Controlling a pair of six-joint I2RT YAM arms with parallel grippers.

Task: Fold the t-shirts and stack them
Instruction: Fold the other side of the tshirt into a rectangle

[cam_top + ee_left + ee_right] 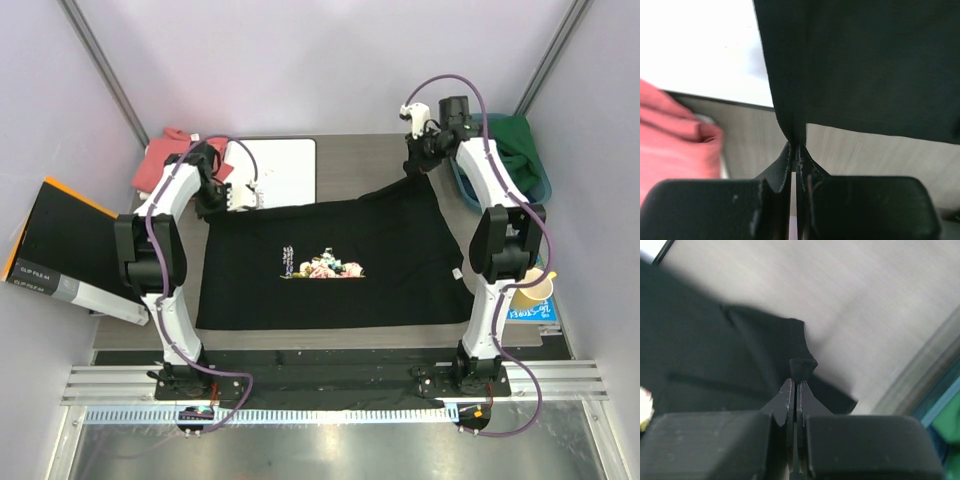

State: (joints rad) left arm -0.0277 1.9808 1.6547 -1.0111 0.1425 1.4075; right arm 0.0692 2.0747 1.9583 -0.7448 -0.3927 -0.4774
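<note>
Top view: black t-shirt (325, 265) lies flat mid-desk, long axis running 9 to 3 o'clock. The flower print (335, 268) is near its centre, with the script lettering on the print's 9 o'clock side. Can't tell which end is the neck.

Left gripper (222, 203) is at the shirt's 10 o'clock corner and right gripper (418, 168) at its 1 o'clock corner. That corner is pulled out toward 12, so the far edge slants. Jaw state is unreadable from up here.

Salmon-pink t-shirt (165, 160) is bunched at 10 o'clock on the desk (370, 160), beside the white board (285, 165). Black box with orange edge (60, 240) is at 9. Blue bin (475, 190) with green cloth (520, 150) is at 2, and a yellow cup (535, 290) at 3.

Left wrist view settles the grip: left gripper (795, 147) is pressed together, pinching a fold of the black t-shirt (865, 65), which hangs up off the desk (865, 155). Salmon-pink t-shirt (675, 140) is at 9, white board (705, 50) at 11.

Right wrist view: right gripper (796, 382) is pressed together on a small bunched tip of the black t-shirt (705, 355). Bare desk (840, 295) lies beyond, and the blue bin (940, 407) edge is at 4.
</note>
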